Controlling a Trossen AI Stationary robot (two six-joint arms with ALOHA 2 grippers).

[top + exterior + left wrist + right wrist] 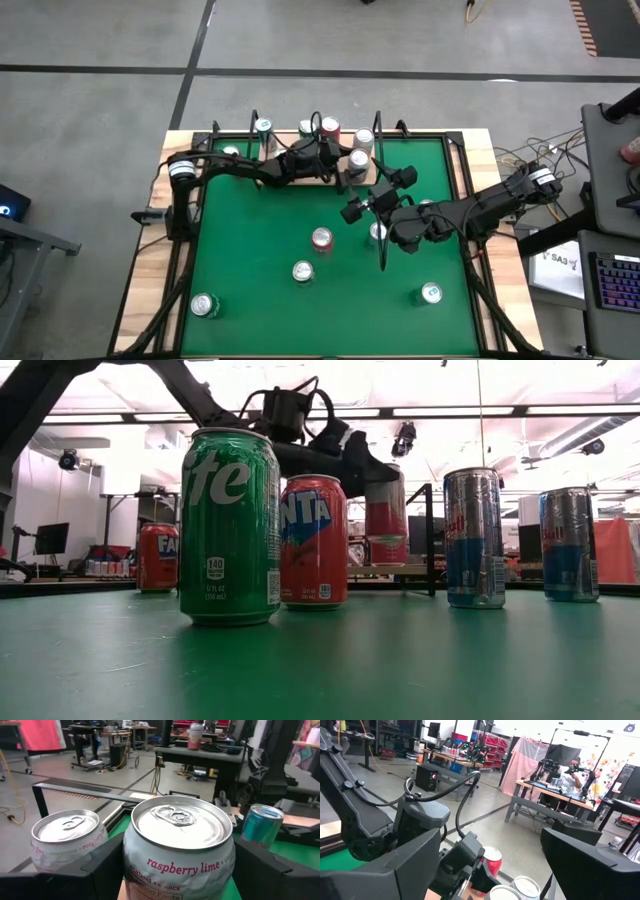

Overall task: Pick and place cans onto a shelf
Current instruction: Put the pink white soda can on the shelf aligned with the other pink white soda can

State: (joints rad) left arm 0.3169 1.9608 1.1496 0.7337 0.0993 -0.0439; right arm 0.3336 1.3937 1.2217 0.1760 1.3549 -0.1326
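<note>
Left fingers [60, 875] clamp raspberry lime can [178, 847]; right fingers [585, 865] spread, empty.

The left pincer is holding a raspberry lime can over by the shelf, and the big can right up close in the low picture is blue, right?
Not quite. In the low view the big close can is green, not blue. The rest holds: the left wrist view shows the left pincer around the raspberry lime can, at the shelf.
</note>
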